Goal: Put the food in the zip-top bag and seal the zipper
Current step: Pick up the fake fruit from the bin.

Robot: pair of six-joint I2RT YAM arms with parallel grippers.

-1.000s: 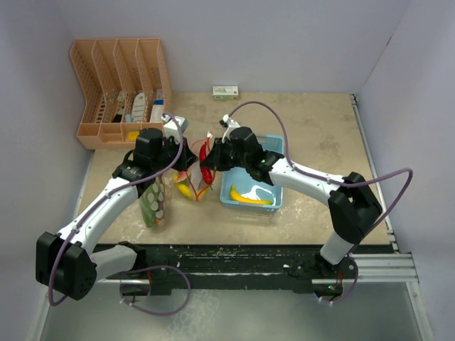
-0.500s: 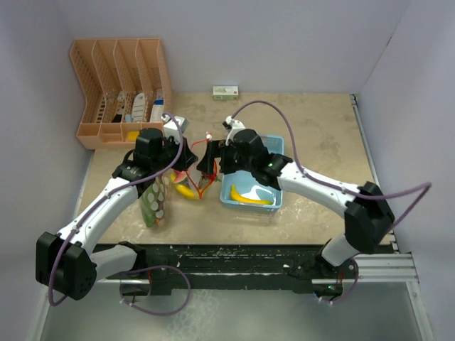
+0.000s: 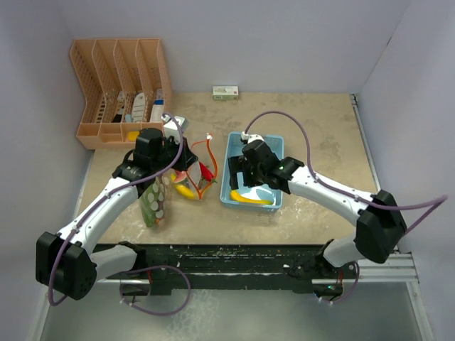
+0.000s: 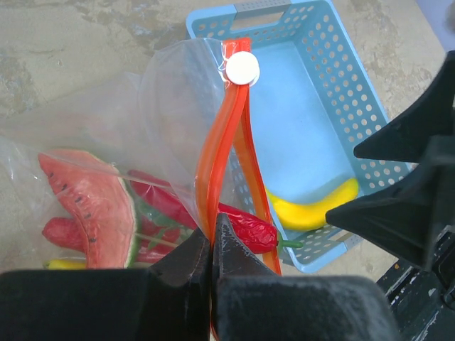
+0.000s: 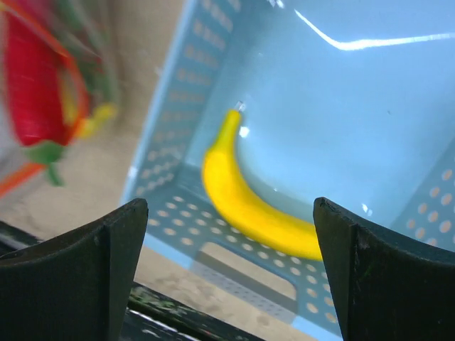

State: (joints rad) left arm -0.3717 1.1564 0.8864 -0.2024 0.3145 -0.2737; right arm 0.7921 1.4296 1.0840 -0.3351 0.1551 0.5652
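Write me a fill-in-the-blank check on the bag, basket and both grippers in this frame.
The left gripper, jaws shut, pinches the zip-top bag by its orange ___.
The only food in the light-blue basket is a yellow ___.
The right gripper hovers over that basket with jaws ___.
Missing words: zipper; banana; open.

**A robotics test cell**

A lab bench setup is indicated. A stone-patterned table (image 3: 320, 135) is closed in at its back and sides by plain pale walls (image 3: 270, 42). A left arm (image 3: 99, 213) and a right arm (image 3: 334, 193) are bolted at its near edge beside a metal rail (image 3: 380, 264). Purple cables (image 3: 284, 113) are looped above it, and a peach desk organiser (image 3: 117, 78) is set at its far left corner.
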